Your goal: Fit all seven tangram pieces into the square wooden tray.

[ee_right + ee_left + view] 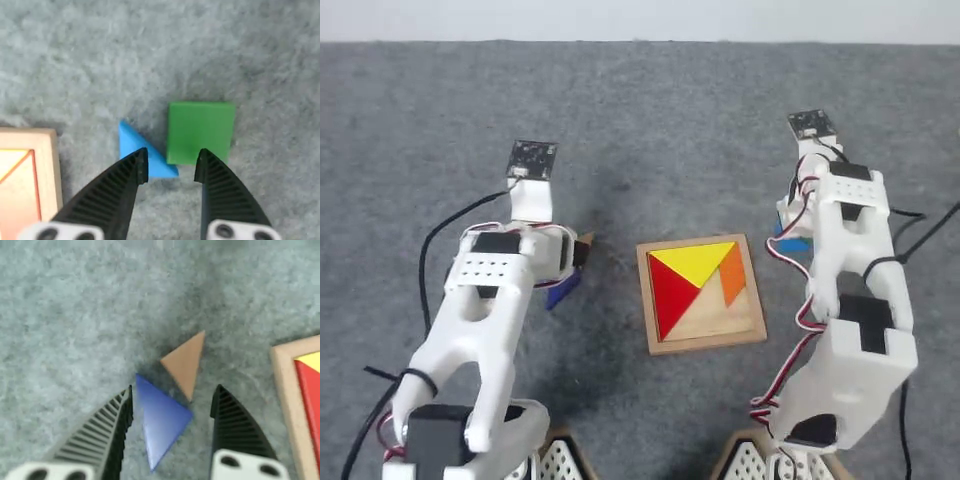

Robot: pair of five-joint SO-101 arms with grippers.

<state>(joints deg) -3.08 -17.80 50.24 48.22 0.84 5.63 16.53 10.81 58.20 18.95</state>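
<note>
You are looking at a desk (pixel 640 110) whose top is grey and fuzzy from edge to edge (mottled lighter and darker where the wrist views come close). Beyond its far edge runs a pale, plain strip (pixel 640 20), wall or backdrop, you cannot tell which.

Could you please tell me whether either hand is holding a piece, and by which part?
Nothing is held. The left hand stands open around the dark blue triangle; the right hand open over the light blue triangle and green square.
</note>
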